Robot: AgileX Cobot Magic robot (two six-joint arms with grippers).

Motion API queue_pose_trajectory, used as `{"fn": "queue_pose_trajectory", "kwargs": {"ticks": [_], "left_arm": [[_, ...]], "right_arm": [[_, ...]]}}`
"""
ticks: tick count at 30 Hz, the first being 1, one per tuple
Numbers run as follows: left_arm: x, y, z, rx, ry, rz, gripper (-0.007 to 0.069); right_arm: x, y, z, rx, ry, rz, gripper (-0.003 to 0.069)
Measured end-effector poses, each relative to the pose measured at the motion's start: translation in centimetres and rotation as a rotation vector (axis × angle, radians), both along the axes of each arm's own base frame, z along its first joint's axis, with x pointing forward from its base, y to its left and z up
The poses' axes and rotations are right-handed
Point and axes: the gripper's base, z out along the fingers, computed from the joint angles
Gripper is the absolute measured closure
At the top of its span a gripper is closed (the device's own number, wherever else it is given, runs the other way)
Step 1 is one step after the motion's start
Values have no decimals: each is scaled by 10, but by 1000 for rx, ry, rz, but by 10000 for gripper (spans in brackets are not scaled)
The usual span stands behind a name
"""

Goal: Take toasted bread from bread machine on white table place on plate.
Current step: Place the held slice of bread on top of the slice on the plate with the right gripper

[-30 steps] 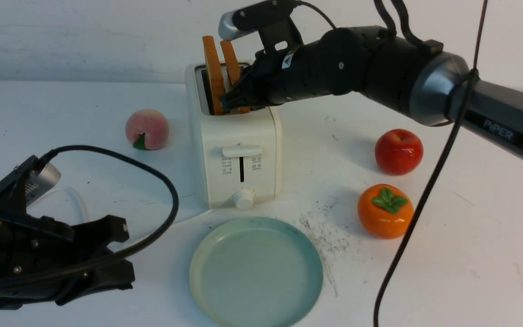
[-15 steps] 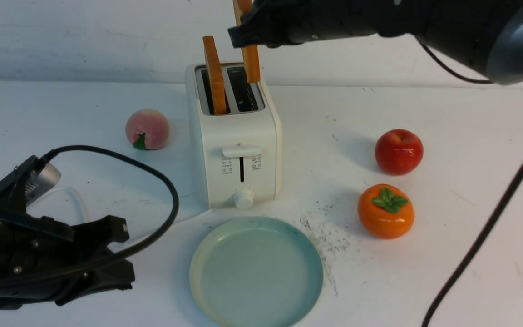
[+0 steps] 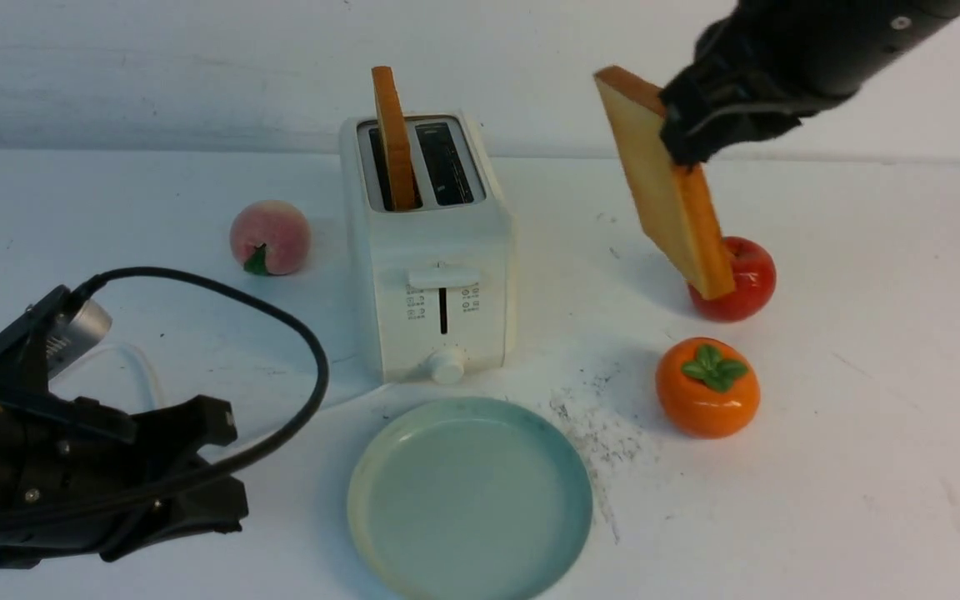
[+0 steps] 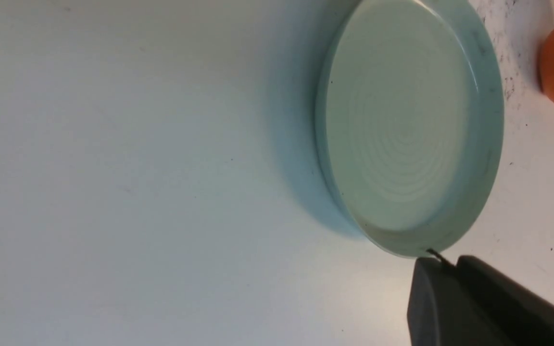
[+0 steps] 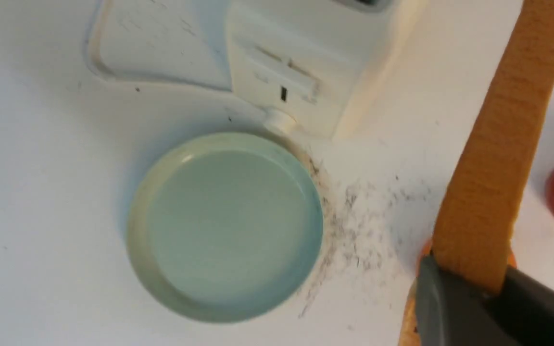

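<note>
Front view, right side: gripping one slice of toasted bread, the held slice [image 3: 667,187], with the right jaws, closed on its upper end. Hanging tilted in the air, well above the white worktop [image 3: 863,467], lower corner overlapping a red apple [image 3: 751,279] in this view. Well clear of the bread machine [image 3: 438,275], off to its right, and not over the plate [image 3: 361,500].

Standing upright in the left slot of the bread machine: the second slice [image 3: 392,137], upper part poking out above the top. On the front face, a lever with a round knob below it, the knob just behind the plate's far rim.

Lying flat on the worktop nearest the camera: the plate, with a patch of dark speckles [image 3: 605,433] just to its right. Past the speckles, an orange persimmon-like fruit [image 3: 707,387], near the apple but apart from it. Left of the bread machine and apart from it, a peach [image 3: 270,237].

Low at the left edge: the left arm [image 3: 55,475], a black cable [image 3: 309,333] looping over it.

Left wrist view: left jaws looking closed, two dark fingers [image 4: 431,302] side by side with only a thin seam between them, tips near the plate's rim.

Right wrist view: orange-brown crust of the held slice pinched between grey fingers [image 5: 450,307].
</note>
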Motion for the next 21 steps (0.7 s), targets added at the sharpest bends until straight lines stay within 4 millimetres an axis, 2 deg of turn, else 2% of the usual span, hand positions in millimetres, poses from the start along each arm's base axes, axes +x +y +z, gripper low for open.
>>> {"fn": "queue_pose_trajectory", "kwargs": {"ticks": [2,4,5,7,9,13,21], "left_arm": [[0,0,0,0,0,0,588],[0,0,0,0,0,0,587],[0,0,0,0,0,0,587],[0,0,0,0,0,0,587],[0,0,0,0,0,0,587],[0,0,0,0,0,0,585],[0,0,0,0,-1,1,570]], "right_arm": [[-1,-5,-12,3,53,-10,610],[-14,-6,-50,41,225,12,610],[-16,-4,-53,54,237,23,610],[-26,5,-93,148,357,88,610],[-29,12,-113,233,382,132,610],[-31,22,-132,387,398,166,610],[-21,34,-135,543,371,184,610]]}}
